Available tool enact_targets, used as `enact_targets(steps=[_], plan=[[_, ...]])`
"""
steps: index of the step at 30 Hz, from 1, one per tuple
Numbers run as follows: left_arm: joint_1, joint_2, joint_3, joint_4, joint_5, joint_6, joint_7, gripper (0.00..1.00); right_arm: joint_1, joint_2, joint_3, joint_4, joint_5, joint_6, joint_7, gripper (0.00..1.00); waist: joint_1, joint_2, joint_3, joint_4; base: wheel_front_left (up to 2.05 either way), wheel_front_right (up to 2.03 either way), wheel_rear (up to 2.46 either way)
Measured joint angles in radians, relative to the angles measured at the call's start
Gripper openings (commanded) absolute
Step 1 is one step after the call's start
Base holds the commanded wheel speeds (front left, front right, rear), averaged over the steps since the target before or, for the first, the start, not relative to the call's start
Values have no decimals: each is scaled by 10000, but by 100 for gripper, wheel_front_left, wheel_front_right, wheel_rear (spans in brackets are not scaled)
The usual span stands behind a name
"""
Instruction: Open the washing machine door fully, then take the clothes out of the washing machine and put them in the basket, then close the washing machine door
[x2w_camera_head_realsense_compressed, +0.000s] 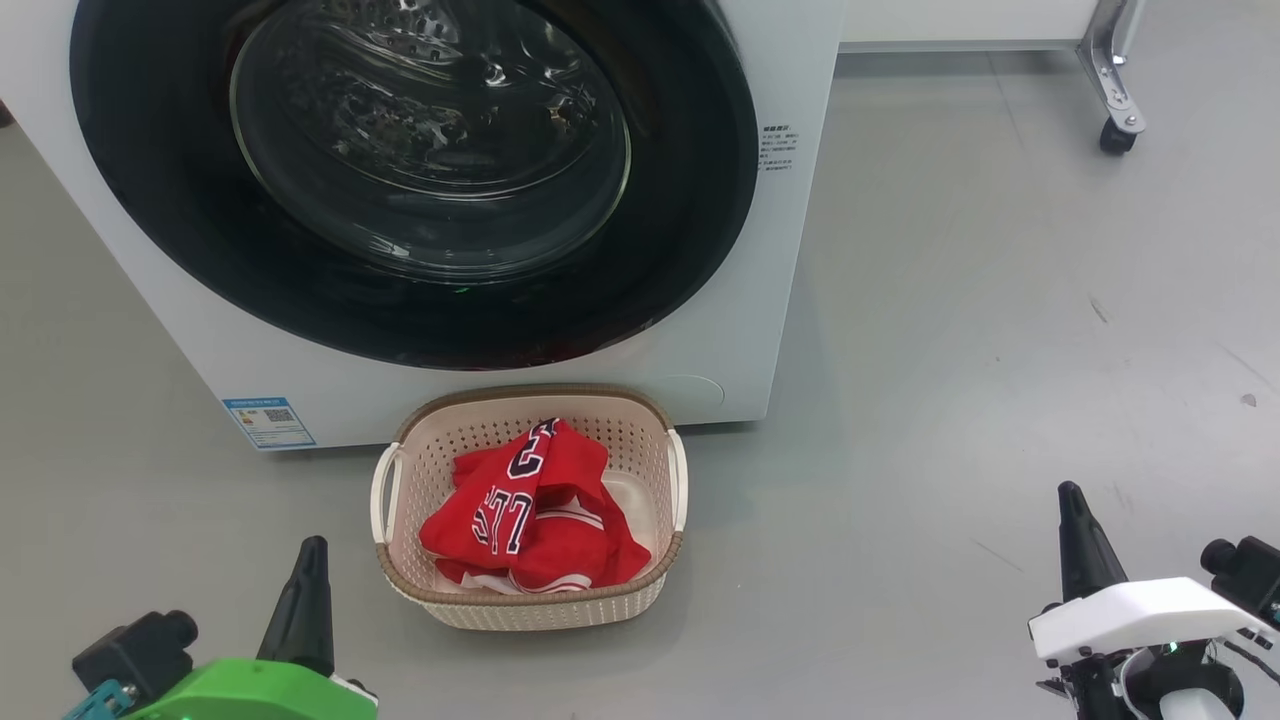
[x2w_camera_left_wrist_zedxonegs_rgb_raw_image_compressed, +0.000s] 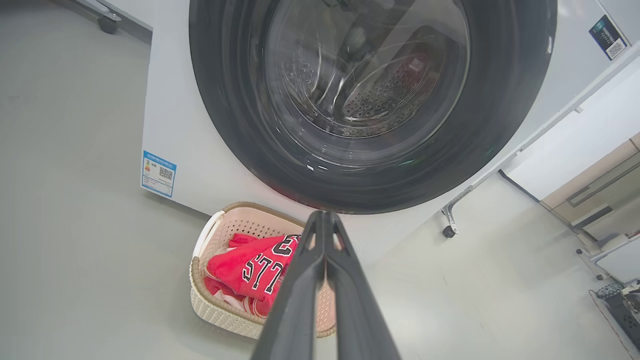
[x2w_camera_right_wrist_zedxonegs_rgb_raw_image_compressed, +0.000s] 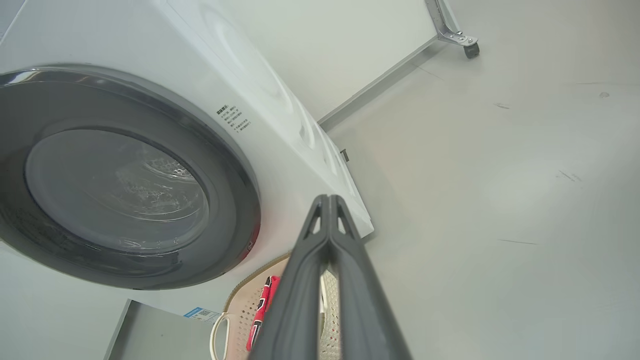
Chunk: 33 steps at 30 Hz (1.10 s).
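At the near left, the left gripper (x2w_camera_head_realsense_compressed: 312, 548) points away from the robot over the grey floor (x2w_camera_head_realsense_compressed: 950, 330). Its two dark fingers are pressed flat together with nothing between them, and the left wrist view shows them meeting at the tips.

Farther off, the white washing machine (x2w_camera_head_realsense_compressed: 770, 280) takes up the far left and centre. A small blue label (x2w_camera_head_realsense_compressed: 268, 422) sits low on the left of its front. The washing machine door (x2w_camera_head_realsense_compressed: 430, 140) is closed flush against that front, a glossy black ring around a bulging glass window. Through the glass only the perforated steel drum (x2w_camera_left_wrist_zedxonegs_rgb_raw_image_compressed: 380, 97) can be made out.

The basket (x2w_camera_head_realsense_compressed: 530, 394) stands on the floor just in front of the machine, below the door and near its lower edge. The clothes (x2w_camera_head_realsense_compressed: 540, 515) lie bunched inside it, red with navy, white-edged lettering, lying below the brown rim.

At the near right, well apart from the basket, the right gripper (x2w_camera_head_realsense_compressed: 1070, 494) also points away, its fingers closed on each other and empty.

At the far right, a metal leg ends in a black caster (x2w_camera_head_realsense_compressed: 1116, 136).
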Motion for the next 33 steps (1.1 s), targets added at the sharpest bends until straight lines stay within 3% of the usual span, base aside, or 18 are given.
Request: enact_targets(steps=[33], plan=[[-652, -12, 884, 1267, -4228, -830, 589, 0, -580, 130, -842, 813, 4140, 581, 759, 0, 0, 0, -231, -137, 0, 0, 0]])
